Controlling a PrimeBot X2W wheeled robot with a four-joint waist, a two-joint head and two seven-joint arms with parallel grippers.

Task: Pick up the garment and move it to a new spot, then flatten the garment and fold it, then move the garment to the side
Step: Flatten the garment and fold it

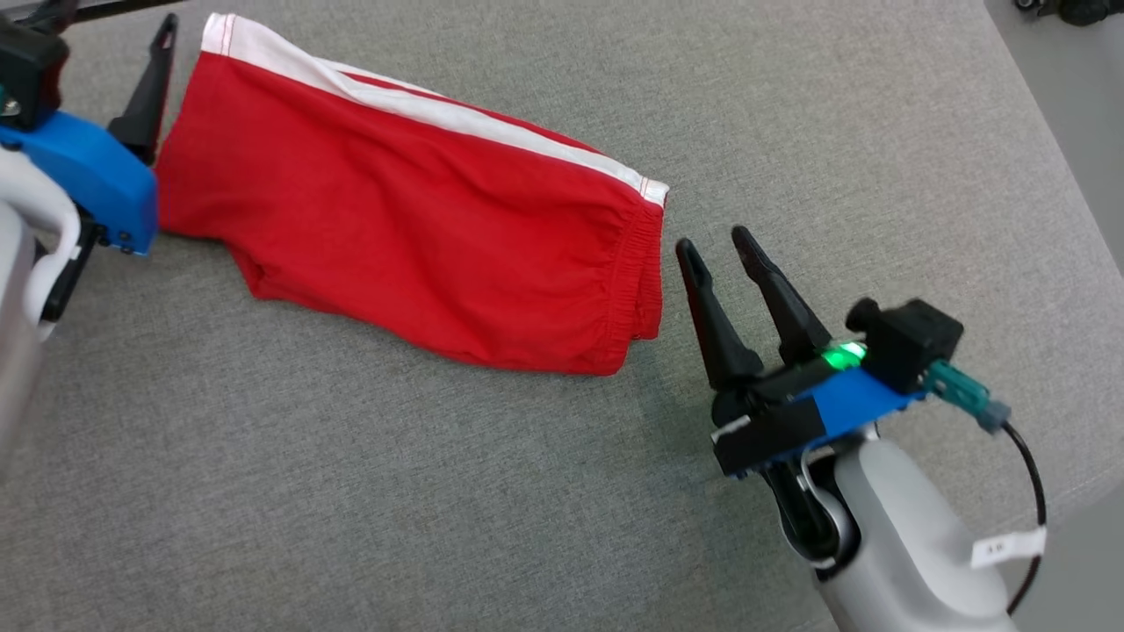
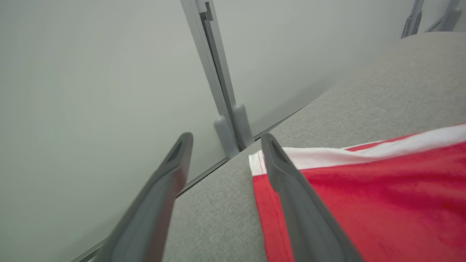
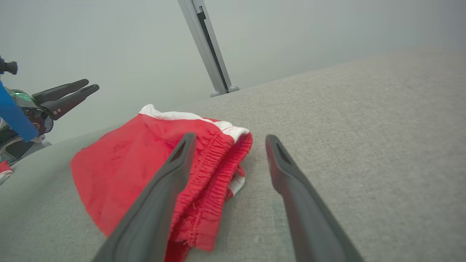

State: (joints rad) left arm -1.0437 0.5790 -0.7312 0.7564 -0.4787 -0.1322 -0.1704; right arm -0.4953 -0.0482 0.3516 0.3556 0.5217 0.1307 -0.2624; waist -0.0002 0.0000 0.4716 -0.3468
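Note:
The garment (image 1: 413, 228) is a pair of red shorts with a white side stripe, lying folded on the grey fabric surface (image 1: 351, 491). Its elastic waistband points toward my right gripper (image 1: 716, 243), which stands open just right of the waistband, touching nothing. In the right wrist view the garment (image 3: 127, 160) lies ahead on the left, partly behind my right gripper's (image 3: 230, 138) left finger. My left gripper (image 1: 110, 22) stands open at the garment's hem end, upper left. In the left wrist view my left gripper (image 2: 226, 138) holds nothing, and its right finger crosses the white corner of the garment (image 2: 364, 189).
The surface ends at a rounded edge (image 1: 1067, 175) on the right, with pale floor beyond. A grey metal post (image 2: 218, 83) stands against a pale wall just past the far edge. My left gripper (image 3: 91, 84) also shows at the left in the right wrist view.

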